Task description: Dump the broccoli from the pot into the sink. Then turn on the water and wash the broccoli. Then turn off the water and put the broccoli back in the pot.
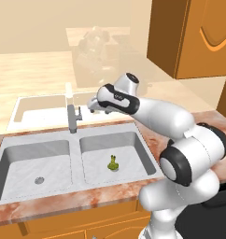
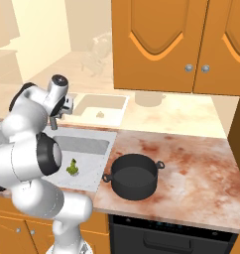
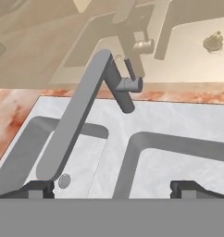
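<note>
The broccoli (image 1: 113,163) (image 2: 72,168), a small yellow-green floret, lies on the floor of the right basin of the grey sink (image 1: 75,140) (image 2: 104,144) (image 3: 114,115). The black pot (image 2: 134,176) stands upright on the counter just right of the sink. My gripper (image 1: 93,108) (image 2: 53,120) (image 3: 113,190) hovers open and holds nothing, above the sink's back rim and just right of the faucet (image 1: 72,116) (image 3: 77,125). In the hand view the faucet's lever handle (image 3: 127,90) lies ahead of the fingertips (image 3: 37,189). The spout reaches over the divider between the basins. No water runs from it.
Orange wall cabinets (image 1: 194,37) (image 2: 161,44) hang over the marbled counter (image 2: 191,158). A faint cream-tinted double sink (image 1: 40,109) (image 2: 99,109) shows behind the real one. A dark oven front (image 2: 171,233) sits below the pot.
</note>
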Robot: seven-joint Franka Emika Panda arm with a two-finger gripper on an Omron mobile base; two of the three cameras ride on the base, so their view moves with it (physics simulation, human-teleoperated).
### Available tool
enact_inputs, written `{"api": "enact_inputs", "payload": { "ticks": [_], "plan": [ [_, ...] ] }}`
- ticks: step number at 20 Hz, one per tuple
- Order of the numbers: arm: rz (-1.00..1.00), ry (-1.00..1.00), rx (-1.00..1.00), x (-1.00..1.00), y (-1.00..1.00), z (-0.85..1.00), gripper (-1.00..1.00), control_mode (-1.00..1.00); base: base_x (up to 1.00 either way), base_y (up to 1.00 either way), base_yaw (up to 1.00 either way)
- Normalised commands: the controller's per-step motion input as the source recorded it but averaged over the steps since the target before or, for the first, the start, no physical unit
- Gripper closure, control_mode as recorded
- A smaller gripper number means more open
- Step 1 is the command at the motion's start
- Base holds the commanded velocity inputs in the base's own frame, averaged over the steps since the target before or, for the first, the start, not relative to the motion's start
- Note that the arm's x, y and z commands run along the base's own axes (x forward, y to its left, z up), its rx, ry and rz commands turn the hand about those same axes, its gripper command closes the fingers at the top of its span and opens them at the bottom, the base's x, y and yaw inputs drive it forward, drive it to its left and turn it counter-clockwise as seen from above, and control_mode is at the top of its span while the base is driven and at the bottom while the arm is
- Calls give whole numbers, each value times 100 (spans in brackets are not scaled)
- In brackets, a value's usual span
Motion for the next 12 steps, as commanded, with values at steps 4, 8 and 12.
{"api": "enact_inputs", "payload": {
  "ticks": [4, 8, 12],
  "plan": [
    [0, 0, 0, 8, 6, -10, -100, -100, 0, 0, 0],
    [0, 0, 0, 14, 3, -14, -100, -100, 0, 0, 0],
    [0, 0, 0, 14, 1, -16, -100, -100, 0, 0, 0]
  ]
}}
